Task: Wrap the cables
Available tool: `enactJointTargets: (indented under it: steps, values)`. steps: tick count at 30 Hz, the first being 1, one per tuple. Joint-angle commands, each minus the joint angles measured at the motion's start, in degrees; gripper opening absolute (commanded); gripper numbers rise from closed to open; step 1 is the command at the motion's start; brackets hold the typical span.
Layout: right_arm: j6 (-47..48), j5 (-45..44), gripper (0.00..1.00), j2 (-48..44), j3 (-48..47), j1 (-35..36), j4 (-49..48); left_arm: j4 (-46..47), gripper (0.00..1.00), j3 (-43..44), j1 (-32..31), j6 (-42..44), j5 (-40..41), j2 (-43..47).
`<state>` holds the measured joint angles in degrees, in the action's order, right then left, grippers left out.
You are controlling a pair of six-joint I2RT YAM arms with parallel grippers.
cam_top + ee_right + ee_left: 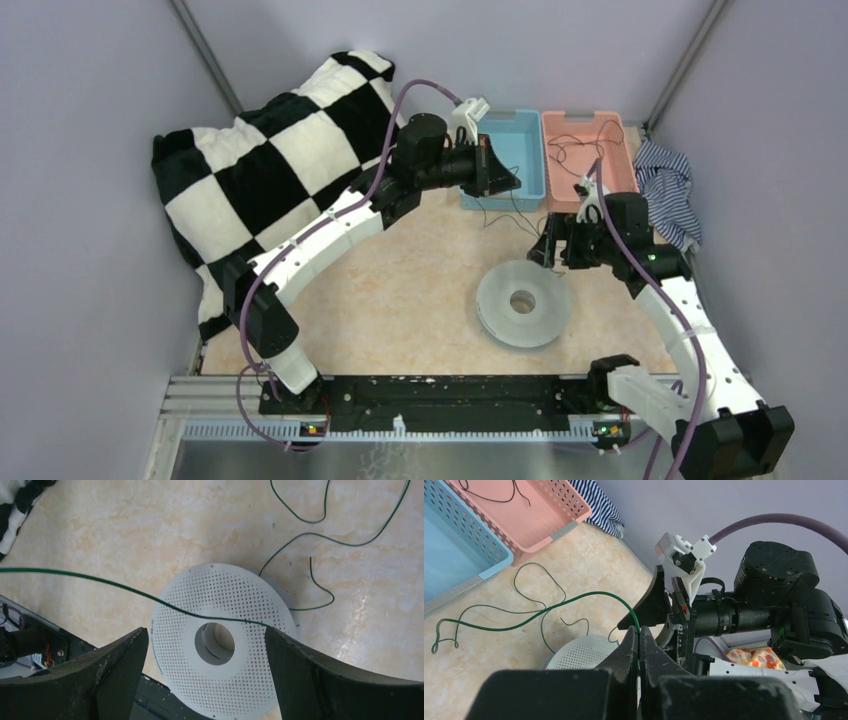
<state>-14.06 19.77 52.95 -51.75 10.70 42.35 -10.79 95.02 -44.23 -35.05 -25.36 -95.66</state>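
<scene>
The left pincer (639,630) was clamped on a thin cable (524,622), and the right pincer (205,635) gaped wide with the spool (240,600) directly below it.

The top external view looks down from above and behind the arm bases, which sit at 6 o'clock. It stands far enough back to take in the whole desk (400,290), with the spool (523,303) just right of centre and the pink basket (610,165) toward 1 o'clock.

The left wrist view looks low across the desk, past its own left tool (639,630) at 6 o'clock. The right arm (769,595) is close at 3 o'clock and the same pink basket (549,510) lies at 11 o'clock.

The right wrist view looks almost straight down from close above the spool (220,645). The fingers (115,670) of its own tool frame the view at 7 and 5 o'clock.

All three views share the spool, and both wrist views share the cable (100,581).
</scene>
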Motion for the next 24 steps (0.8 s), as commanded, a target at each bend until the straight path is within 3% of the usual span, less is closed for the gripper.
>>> enactJointTargets:
  steps: [1, 9, 16, 19, 21, 23, 24]
  values:
    - [0.8, 1.08, 0.85, 0.45, -0.68, 0.79, -7.75, 0.03, 0.0, 2.54, 0.28, -1.18, -1.52, 1.3]
    - [0.6, -9.21, 0.79, 2.93, 2.26, 8.78, -17.05, -0.34, 0.0, 3.21, 0.28, -2.0, -2.86, 1.72]
    - [-1.09, -8.02, 0.59, 5.26, 4.77, 8.81, -24.36, -1.42, 0.0, 3.59, 0.29, -1.63, -3.59, 1.99]
    - [-2.01, -6.81, 0.45, 6.42, 5.83, 8.81, -26.29, -1.56, 0.0, 3.73, 0.32, -1.51, -3.9, 1.76]
    - [-2.72, -5.69, 0.28, 6.59, 5.8, 8.77, -26.77, -1.8, 0.0, 3.89, 0.33, -1.2, -3.83, 1.5]
    - [-3.52, -5.05, 0.03, 5.99, 5.46, 8.81, -26.4, -2.02, 0.0, 4.01, 0.43, -0.28, -3.12, 1.0]
    - [-3.92, -4.62, 0.0, 5.42, 5.29, 8.81, -25.84, -2.19, 0.0, 4.28, 0.56, 0.32, -2.94, 0.42]
